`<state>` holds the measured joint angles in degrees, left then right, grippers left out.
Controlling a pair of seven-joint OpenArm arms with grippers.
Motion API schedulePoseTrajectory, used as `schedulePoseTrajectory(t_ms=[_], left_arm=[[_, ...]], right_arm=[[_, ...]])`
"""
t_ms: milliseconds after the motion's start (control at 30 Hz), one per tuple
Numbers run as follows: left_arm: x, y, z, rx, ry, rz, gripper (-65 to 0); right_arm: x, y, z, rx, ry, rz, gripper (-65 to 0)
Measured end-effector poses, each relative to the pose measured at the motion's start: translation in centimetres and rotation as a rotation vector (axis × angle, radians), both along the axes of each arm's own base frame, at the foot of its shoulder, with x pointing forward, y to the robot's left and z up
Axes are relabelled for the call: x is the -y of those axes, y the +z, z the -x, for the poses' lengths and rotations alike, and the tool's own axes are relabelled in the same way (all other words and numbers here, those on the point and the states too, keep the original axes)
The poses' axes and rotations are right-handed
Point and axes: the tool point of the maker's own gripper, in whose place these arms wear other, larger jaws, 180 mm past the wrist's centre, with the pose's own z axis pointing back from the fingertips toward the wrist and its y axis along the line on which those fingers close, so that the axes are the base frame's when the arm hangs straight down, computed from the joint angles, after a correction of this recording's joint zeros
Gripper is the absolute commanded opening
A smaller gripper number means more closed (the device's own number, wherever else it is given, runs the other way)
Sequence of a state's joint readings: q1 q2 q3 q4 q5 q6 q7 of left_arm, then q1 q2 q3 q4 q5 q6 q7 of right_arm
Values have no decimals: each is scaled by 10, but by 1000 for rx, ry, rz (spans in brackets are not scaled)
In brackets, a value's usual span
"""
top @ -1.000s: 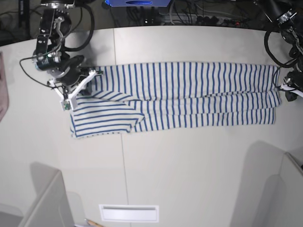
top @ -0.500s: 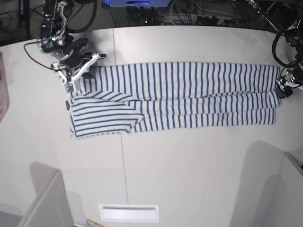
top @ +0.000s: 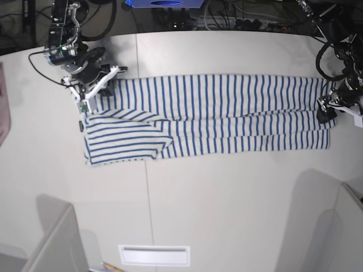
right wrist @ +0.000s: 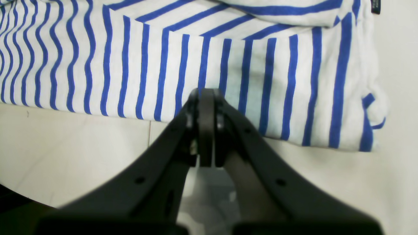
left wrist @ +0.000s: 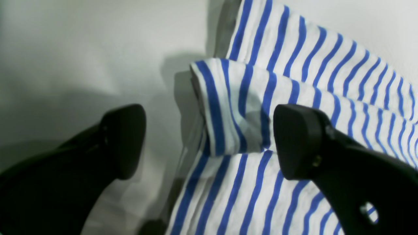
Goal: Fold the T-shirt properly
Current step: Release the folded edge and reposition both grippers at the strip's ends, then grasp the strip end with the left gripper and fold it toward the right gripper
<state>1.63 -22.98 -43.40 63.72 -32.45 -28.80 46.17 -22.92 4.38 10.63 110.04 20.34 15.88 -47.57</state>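
The T-shirt (top: pixel 215 99) lies across the middle of the table (top: pixel 238 209) as a long strip, with a horizontally striped part out toward the near left. The left gripper (left wrist: pixel 209 140) is at the right end in the base view, its fingers spread wide on both sides of the upper layer's corner, holding nothing. If it closes too high, I think it will miss this thin corner; if too deep, it may also pinch the layer below and drag the whole fold. The right gripper (right wrist: pixel 203 94) is clenched over the left end, with no cloth visible between its tips; moving it sideways while low could rub the cloth and make wrinkles. If only one end is lifted, the strip may twist.

Near the small dark label (right wrist: pixel 376 6) the edge looks uneven, which may spoil the final shape. At the near side are a white tray (top: pixel 154 255) and a pen-like object (top: pixel 110 266), both well apart from the cloth. Mostly the arms themselves stand in the way, covering both ends.
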Motion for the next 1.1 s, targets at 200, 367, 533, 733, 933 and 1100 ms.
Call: schedulePoseTrajectory(t_ms=[200, 367, 533, 733, 933, 1100], left_arm=[[23, -6, -13, -12, -87, -3, -225], [21, -14, -9, -8, -58, 38, -494], [21, -16, -6, -18, -57, 41, -650], [5, -8, -4, -26, -78, -5, -650], [-20, 10, 5, -74, -94, -128, -650], [-2, 35, 0, -24, -180, -202, -650]], right_arm=[[0, 0, 0, 0, 0, 0, -650], [2, 0, 1, -2, -7, 2, -650], [2, -2, 3, -8, -6, 3, -650], [3, -2, 3, -8, -7, 3, -650], [3, -1, 3, -6, -9, 2, -650], [-7, -1, 1, -2, -18, -30, -650]])
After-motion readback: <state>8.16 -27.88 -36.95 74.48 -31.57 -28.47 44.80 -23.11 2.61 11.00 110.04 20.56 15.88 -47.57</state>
